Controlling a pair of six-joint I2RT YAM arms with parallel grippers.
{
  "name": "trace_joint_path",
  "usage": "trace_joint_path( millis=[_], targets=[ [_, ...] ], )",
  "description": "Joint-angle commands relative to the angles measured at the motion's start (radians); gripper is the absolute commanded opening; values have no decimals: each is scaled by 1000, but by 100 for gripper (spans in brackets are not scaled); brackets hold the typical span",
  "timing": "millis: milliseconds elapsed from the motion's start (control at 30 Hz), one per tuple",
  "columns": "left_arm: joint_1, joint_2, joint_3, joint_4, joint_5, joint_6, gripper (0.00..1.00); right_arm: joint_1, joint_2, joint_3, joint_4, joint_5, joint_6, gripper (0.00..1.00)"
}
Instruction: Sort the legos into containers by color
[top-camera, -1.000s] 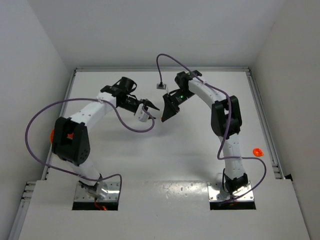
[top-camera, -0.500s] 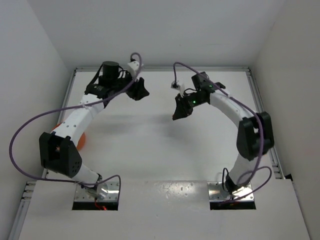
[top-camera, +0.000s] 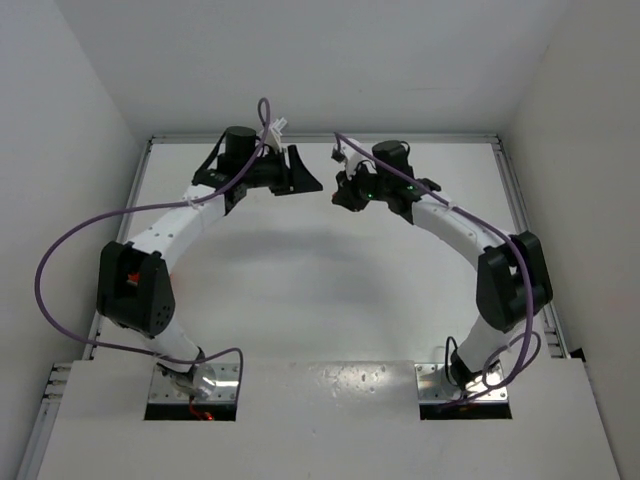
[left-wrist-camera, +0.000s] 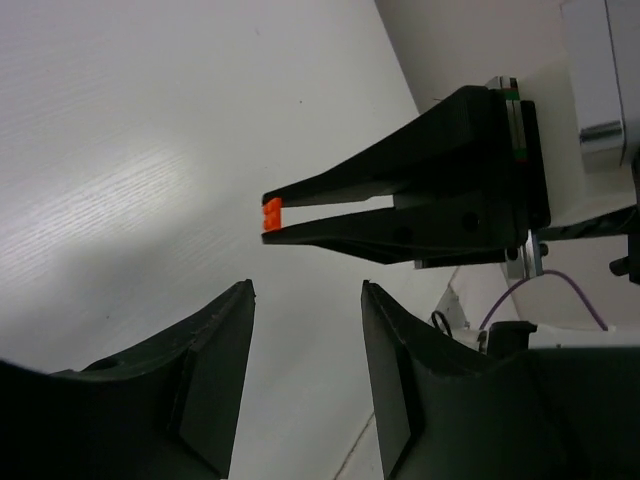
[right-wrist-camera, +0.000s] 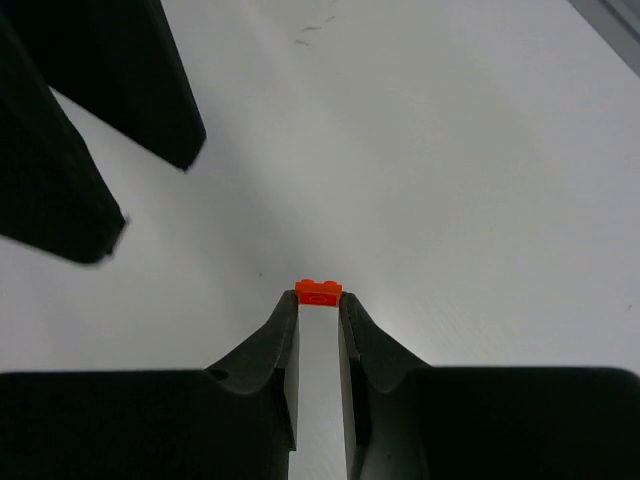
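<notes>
A tiny orange lego (right-wrist-camera: 318, 291) is pinched at the very tips of my right gripper (right-wrist-camera: 318, 300), which is shut on it and held above the white table. In the left wrist view the same lego (left-wrist-camera: 271, 214) shows at the tip of the right gripper (left-wrist-camera: 285, 212). My left gripper (left-wrist-camera: 305, 288) is open and empty, and its fingers (right-wrist-camera: 150, 90) face the brick a short way off. From above, the left gripper (top-camera: 310, 182) and the right gripper (top-camera: 338, 194) point at each other near the table's back edge. An orange-red container is partly in view behind the left arm.
The back rail (top-camera: 320, 138) of the table runs just behind both grippers, and white walls close in on three sides. Purple cables (top-camera: 55, 262) loop beside the left arm and over both wrists.
Both arms have swung toward the back of the table. The left gripper has turned to face the right one. The right gripper has stayed shut on the orange lego.
</notes>
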Motion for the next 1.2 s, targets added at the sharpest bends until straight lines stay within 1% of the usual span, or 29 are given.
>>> trace_joint_path(
  millis=[0, 33, 200, 433, 533, 700, 900, 1167],
  targets=[
    [-23, 32, 55, 97, 12, -98, 53, 22, 18, 56, 113, 65, -41, 0],
    [-34, 46, 64, 80, 12, -98, 53, 31, 18, 56, 126, 65, -52, 0],
    [-34, 60, 74, 71, 3, -98, 53, 31, -66, -56, 205, 45, -120, 0],
    [-16, 78, 74, 62, 1, -107, 53, 51, -135, -126, 215, 22, -120, 0],
    [-16, 79, 74, 62, 14, -107, 49, 60, -146, -127, 215, 22, -120, 0],
    [-16, 79, 54, 62, 14, -107, 48, 91, -155, -127, 215, 31, -129, 0],
    [-16, 59, 34, 62, 14, -97, 44, 111, -146, -117, 204, 40, -147, 0],
    [-25, 68, 44, 10, 23, -52, 43, 120, -126, -97, 204, 72, -147, 0]
  ],
)
